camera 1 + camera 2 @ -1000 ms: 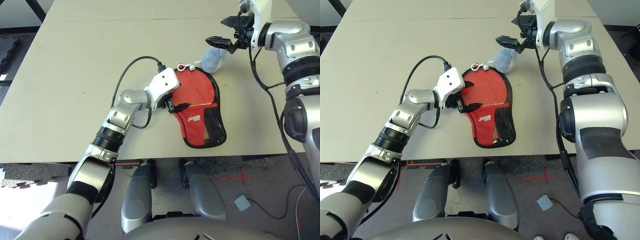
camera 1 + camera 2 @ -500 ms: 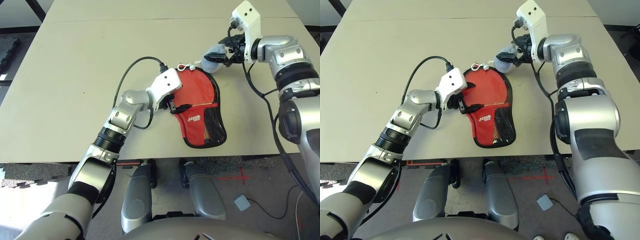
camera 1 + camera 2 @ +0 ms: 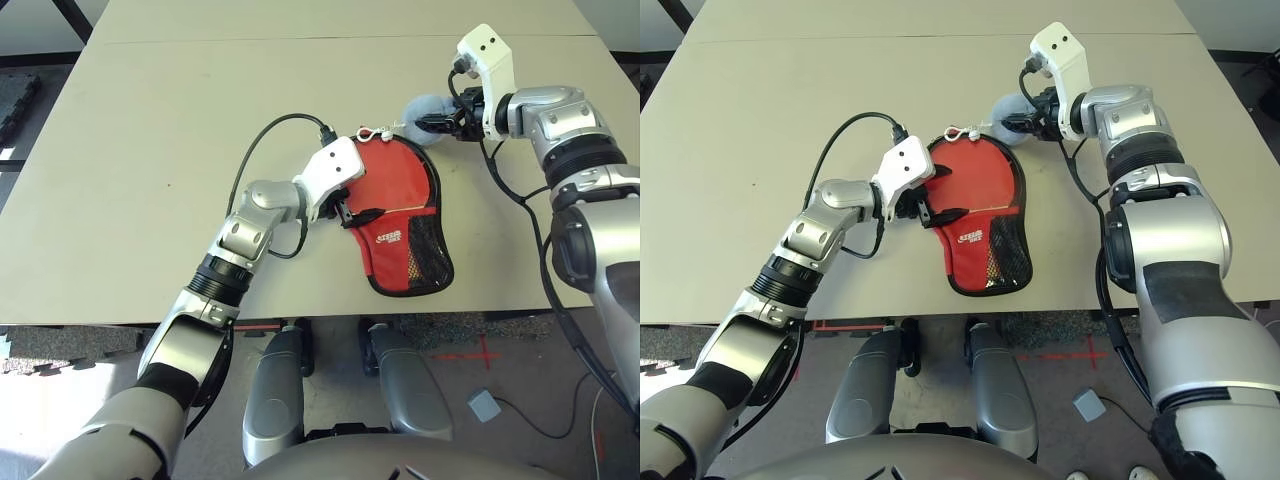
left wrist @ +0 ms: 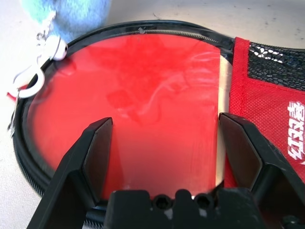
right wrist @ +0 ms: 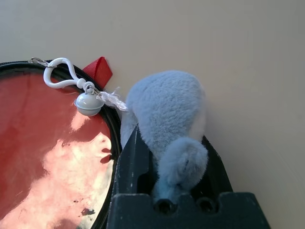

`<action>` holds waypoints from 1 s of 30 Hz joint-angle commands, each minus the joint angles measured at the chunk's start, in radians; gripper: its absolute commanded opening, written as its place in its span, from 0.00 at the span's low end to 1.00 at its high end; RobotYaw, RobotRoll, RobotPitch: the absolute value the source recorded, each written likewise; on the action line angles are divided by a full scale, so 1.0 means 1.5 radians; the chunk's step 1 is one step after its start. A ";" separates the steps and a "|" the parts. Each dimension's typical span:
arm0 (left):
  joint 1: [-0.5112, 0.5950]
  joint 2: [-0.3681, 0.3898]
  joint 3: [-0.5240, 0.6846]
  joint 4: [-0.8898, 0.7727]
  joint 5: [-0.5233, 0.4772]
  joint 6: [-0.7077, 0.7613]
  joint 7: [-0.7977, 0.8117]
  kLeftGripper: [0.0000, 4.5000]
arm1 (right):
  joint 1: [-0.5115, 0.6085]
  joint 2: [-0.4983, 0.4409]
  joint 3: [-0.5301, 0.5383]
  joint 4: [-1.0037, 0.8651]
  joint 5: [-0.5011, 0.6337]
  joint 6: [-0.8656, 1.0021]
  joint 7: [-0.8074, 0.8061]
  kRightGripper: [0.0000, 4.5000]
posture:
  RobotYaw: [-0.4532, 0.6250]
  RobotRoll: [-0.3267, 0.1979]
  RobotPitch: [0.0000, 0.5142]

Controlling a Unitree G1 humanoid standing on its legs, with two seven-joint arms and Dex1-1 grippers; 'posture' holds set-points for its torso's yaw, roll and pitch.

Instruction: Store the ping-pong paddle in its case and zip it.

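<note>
The red case lies flat near the table's front edge, its mesh pocket toward me. Inside its black zipper rim the ping-pong paddle's glossy red face shows; the handle is hidden under the fabric. My left gripper rests open at the case's left side, its fingers spread over the red face. My right gripper is at the case's far right corner, shut on the grey plush charm. A white clip and a small bell tie the charm to the zipper.
A black cable loops from my left wrist over the table. The table's front edge runs just below the case. Bare tabletop stretches to the left and behind. A small grey box lies on the floor.
My right gripper came down from above the charm, where it hung open, and closed on the plush. The left arm and the case have stayed put.
</note>
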 commanded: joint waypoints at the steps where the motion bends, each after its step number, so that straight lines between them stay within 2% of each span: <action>1: 0.019 0.004 -0.025 0.018 0.015 0.012 -0.004 1.00 | 0.001 -0.047 0.011 0.015 -0.031 -0.019 -0.020 0.03 | 0.41 0.62 0.50; 6: 0.020 0.002 -0.031 0.018 0.013 0.012 -0.005 1.00 | -0.001 -0.086 0.018 0.024 -0.055 -0.040 -0.037 0.03 | 0.40 0.62 0.50; 12: 0.012 0.002 -0.041 0.023 0.011 0.023 -0.020 1.00 | 0.002 -0.084 0.016 0.021 -0.051 -0.038 -0.016 0.03 | 0.40 0.62 0.50; 18: 0.011 0.004 -0.046 0.042 0.018 0.036 -0.018 1.00 | 0.006 -0.129 0.028 0.020 -0.071 -0.036 0.012 0.03 | 0.39 0.62 0.51; 25: 0.020 0.007 -0.056 0.035 0.012 0.054 -0.034 1.00 | 0.017 -0.206 0.069 0.001 -0.109 -0.026 0.134 0.03 | 0.35 0.62 0.54; 30: 0.014 0.003 -0.059 0.046 0.014 0.051 -0.035 1.00 | 0.053 -0.263 0.100 -0.051 -0.116 -0.025 0.300 0.03 | 0.33 0.62 0.54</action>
